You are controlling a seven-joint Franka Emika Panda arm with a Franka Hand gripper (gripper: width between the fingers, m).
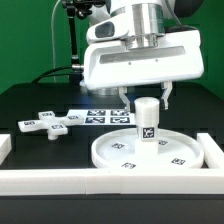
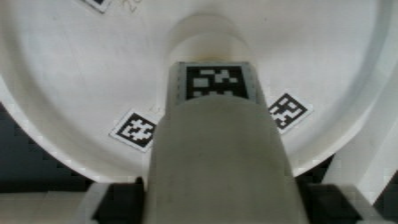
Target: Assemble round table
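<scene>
The short cylindrical post [image 1: 147,120] stands upright on the large rimmed round disc [image 1: 150,152], which lies at the exterior view's right against the front wall. My gripper [image 1: 146,100] hangs right above the post with a finger on each side of its top. The fingers press against it, so the gripper is closed on it. In the wrist view the post [image 2: 217,130] runs up between the black pads [image 2: 125,200] of my gripper [image 2: 226,205], with the tagged disc [image 2: 89,90] behind it. The cross-shaped piece [image 1: 50,123] lies flat on the black table at the exterior view's left.
The marker board [image 1: 105,116] lies flat behind the disc. A white rectangular border wall [image 1: 90,182] runs along the front and up the exterior view's right side [image 1: 214,150]. A green backdrop stands behind the table.
</scene>
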